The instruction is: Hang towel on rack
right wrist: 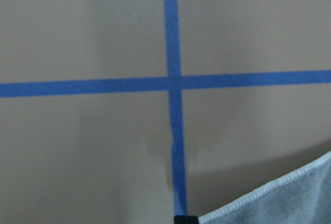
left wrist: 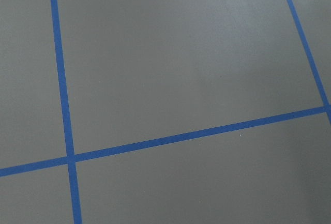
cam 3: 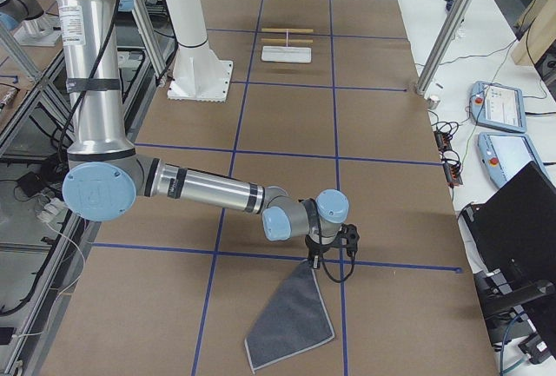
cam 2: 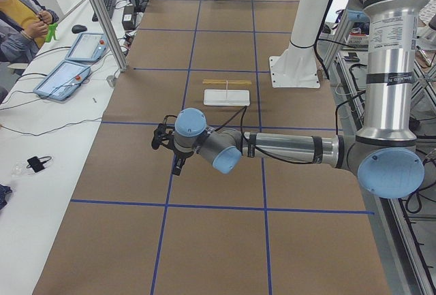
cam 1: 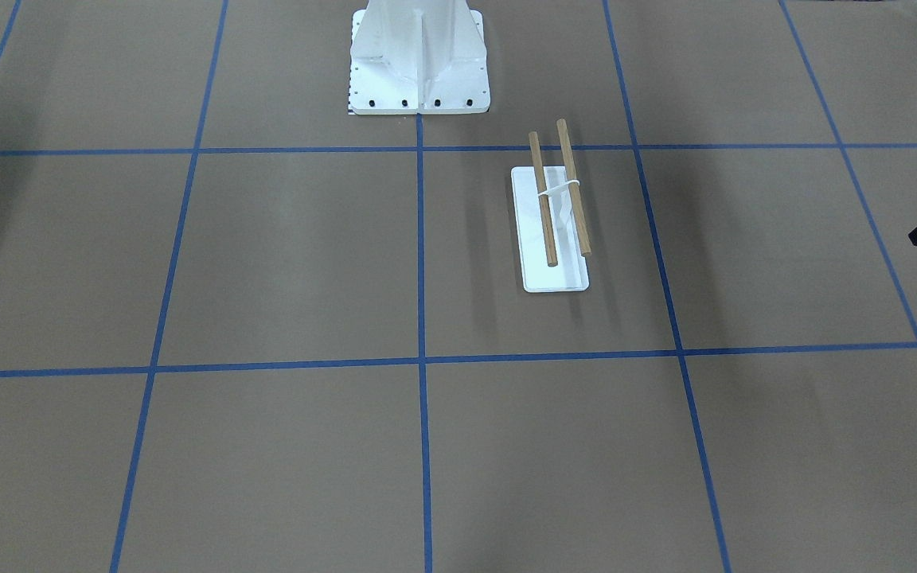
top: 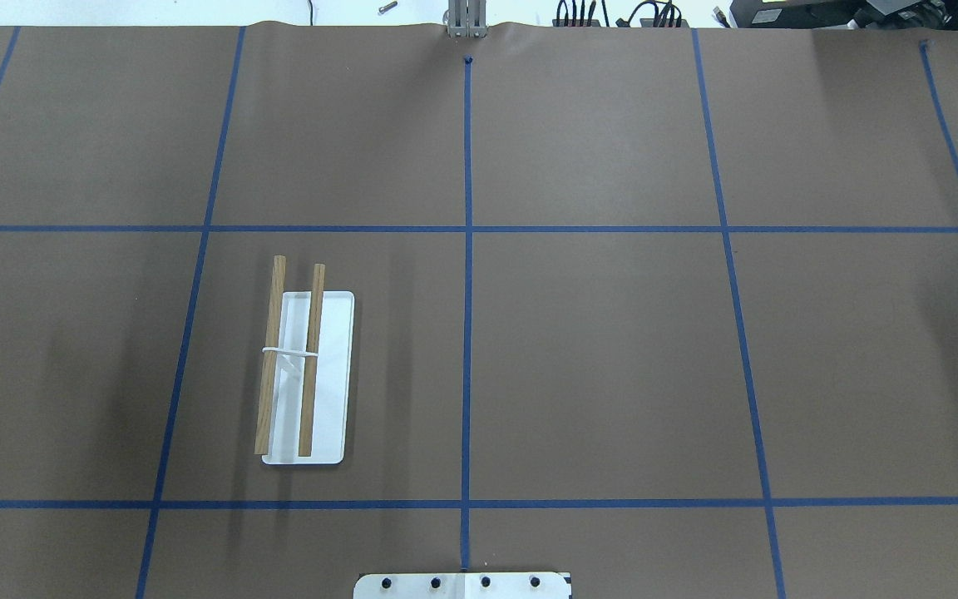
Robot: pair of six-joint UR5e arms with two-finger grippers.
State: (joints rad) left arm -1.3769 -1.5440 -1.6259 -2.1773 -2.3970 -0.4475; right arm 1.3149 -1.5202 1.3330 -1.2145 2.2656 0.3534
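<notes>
The rack (cam 1: 554, 227) has a flat white base and two parallel brown dowels. It stands bare on the brown table, also in the overhead view (top: 308, 374) and far off in the right side view (cam 3: 287, 46). The towel (cam 3: 291, 319), showing grey-blue, lies near the table's end with one corner raised to my right gripper (cam 3: 312, 262). In the right wrist view its stitched edge (right wrist: 279, 206) runs up to a black fingertip (right wrist: 185, 219). My left gripper (cam 2: 178, 167) hovers over bare table, far from rack and towel; I cannot tell if it is open or shut.
The large white bolted pedestal (cam 1: 419, 72) stands behind the rack. Blue tape lines (top: 467, 249) grid the table. A side bench with tablets (cam 2: 65, 77) and an operator (cam 2: 24, 16) runs along one edge. A metal post (cam 3: 452, 29) and a laptop (cam 3: 521, 220) show in the right side view.
</notes>
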